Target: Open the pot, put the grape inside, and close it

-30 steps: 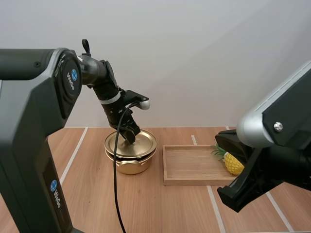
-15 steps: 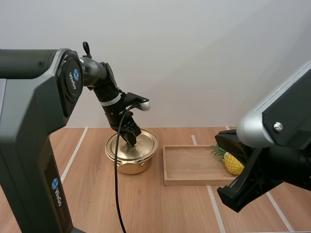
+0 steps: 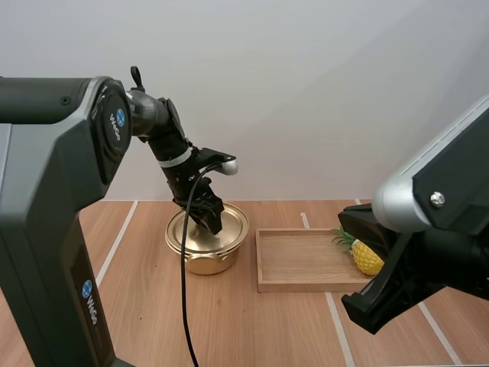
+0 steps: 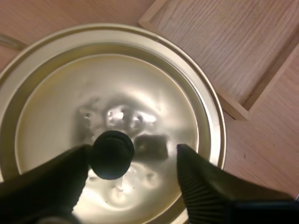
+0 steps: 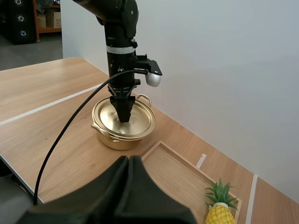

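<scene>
A gold pot stands on the table left of the tray, its gold lid seated flat on it. My left gripper hangs straight down over the lid, open. Its two fingers stand apart on either side of the black knob, which sits close to one finger. From the high view the left gripper is at the lid's middle. My right gripper is shut on nothing, its fingers one dark wedge, well back from the pot.
A wooden tray lies right of the pot, with bare boards inside. A toy pineapple rests at the tray's right end. White tape lines cross the wooden table.
The lid, held slightly off-centre a second ago, has settled onto the pot. The left gripper's fingers have spread apart from the knob. The right arm has not moved.
</scene>
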Robot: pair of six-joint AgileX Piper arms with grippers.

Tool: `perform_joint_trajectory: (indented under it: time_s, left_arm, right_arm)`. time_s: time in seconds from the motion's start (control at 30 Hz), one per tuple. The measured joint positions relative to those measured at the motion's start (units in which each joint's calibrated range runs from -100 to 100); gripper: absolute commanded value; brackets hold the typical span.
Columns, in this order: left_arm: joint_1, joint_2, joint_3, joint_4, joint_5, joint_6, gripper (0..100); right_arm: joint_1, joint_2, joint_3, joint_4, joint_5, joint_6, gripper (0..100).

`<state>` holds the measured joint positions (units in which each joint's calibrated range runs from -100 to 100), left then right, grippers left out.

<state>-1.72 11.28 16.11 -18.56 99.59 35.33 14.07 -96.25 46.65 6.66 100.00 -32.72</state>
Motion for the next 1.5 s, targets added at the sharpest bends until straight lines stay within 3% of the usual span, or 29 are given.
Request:
perform_joint_trajectory:
  time_s: [0.23, 0.63, 0.83, 1.23, 1.3, 1.4, 1.43, 1.5]
  left_arm:
    - [0.0, -2.24, 0.0, -0.12, 0.13, -0.28, 100]
    - [0.0, -20.15, -10.69, 0.15, 0.41, -5.12, 100]
    - [0.0, -30.53, -14.74, 2.7, 0.41, -8.29, 100]
    - [0.0, -46.94, -19.78, 11.08, 0.41, -14.5, 100]
    - [0.0, -49.67, -20.09, 11.08, 0.41, -16.01, 76]
    - [0.0, -53.54, -20.13, 11.26, 0.41, -17.06, 23]
    - [0.0, -54.62, -20.13, 11.33, 0.41, -17.19, 1]
    - [0.0, -57.36, -20.13, 11.44, 0.41, -17.39, 0]
  right_arm:
    - [0.0, 0.0, 0.0, 0.12, 0.0, 0.0, 0]
    - [0.0, 0.0, 0.0, 0.12, 0.0, 0.0, 0]
    - [0.0, 0.0, -0.43, 0.12, 0.0, 0.0, 0]
    - [0.0, 0.0, -10.52, -3.32, 0.0, 1.24, 0]
    - [-0.14, 0.0, -11.83, -4.84, 0.0, 3.03, 0]
    - [-1.0, 0.0, -13.22, -7.56, 0.0, 5.38, 0]
    - [-1.42, 0.0, -13.45, -8.07, 0.0, 5.97, 0]
    - [-2.34, 0.0, -13.9, -8.78, 0.0, 6.89, 0]
